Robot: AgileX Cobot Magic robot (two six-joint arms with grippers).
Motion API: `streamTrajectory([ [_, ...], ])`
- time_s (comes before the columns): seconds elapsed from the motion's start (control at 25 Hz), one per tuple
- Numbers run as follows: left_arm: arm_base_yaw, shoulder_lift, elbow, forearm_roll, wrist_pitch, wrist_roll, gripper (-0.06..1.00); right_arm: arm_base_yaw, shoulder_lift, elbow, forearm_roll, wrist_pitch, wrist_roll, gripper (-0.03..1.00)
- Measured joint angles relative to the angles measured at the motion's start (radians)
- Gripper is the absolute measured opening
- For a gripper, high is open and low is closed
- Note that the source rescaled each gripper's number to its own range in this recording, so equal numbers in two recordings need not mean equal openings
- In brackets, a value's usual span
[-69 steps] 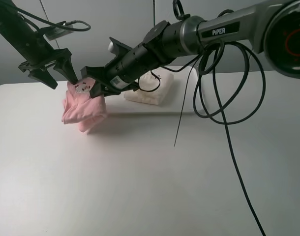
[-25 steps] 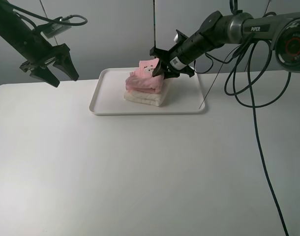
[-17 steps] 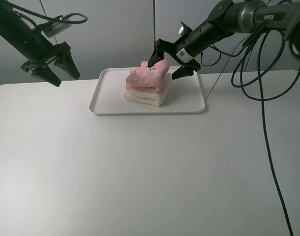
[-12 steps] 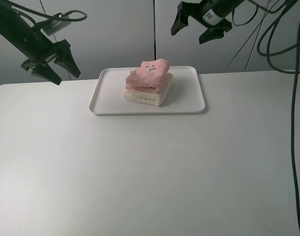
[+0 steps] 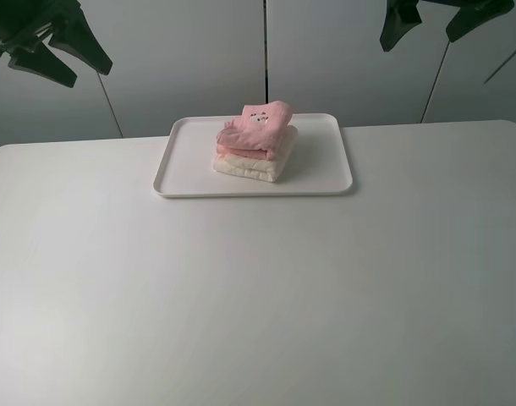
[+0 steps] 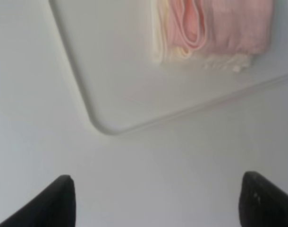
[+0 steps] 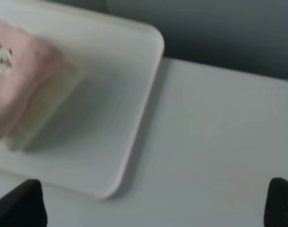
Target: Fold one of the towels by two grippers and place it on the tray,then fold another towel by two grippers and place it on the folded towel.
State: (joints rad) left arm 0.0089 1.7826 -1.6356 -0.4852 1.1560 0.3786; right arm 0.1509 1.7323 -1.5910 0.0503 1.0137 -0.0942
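Black pincers both hang high off the bench: the left pincer (image 5: 59,49) up in the far left corner, fingers spread wide with nothing between them, and the right pincer (image 5: 433,24) up at the far right, gaping open too, carrying nothing. Below and between them, well apart from both, sits the white tray (image 5: 326,182) on the white bench (image 5: 258,296). On the tray lies the folded cream towel (image 5: 245,167), and the folded pink towel (image 5: 256,134) rests right on top of it, white patch facing up. Grey wall panels (image 5: 190,59) stand behind.
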Motion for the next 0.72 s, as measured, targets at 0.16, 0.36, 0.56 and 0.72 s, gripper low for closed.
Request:
streamTrajectory([
  [0.16, 0.0, -0.258, 0.335, 0.058, -0.134, 0.016, 0.9, 0.0, -0.277, 0.356, -0.04, -0.085, 0.009, 1.0],
  [0.36, 0.0, -0.629, 0.645, 0.093, -0.264, 0.015, 0.9, 0.0, -0.65, 0.664, -0.057, -0.063, 0.019, 1.0],
  [0.56, 0.0, -0.863, 0.746, 0.255, -0.131, -0.129, 0.9, 0.0, -0.967, 0.799, -0.05, 0.055, 0.047, 1.0],
  [0.72, 0.0, -0.995, 0.816, 0.428, -0.037, -0.232, 0.91, 0.0, -1.155, 0.813, -0.05, 0.171, 0.094, 1.0],
])
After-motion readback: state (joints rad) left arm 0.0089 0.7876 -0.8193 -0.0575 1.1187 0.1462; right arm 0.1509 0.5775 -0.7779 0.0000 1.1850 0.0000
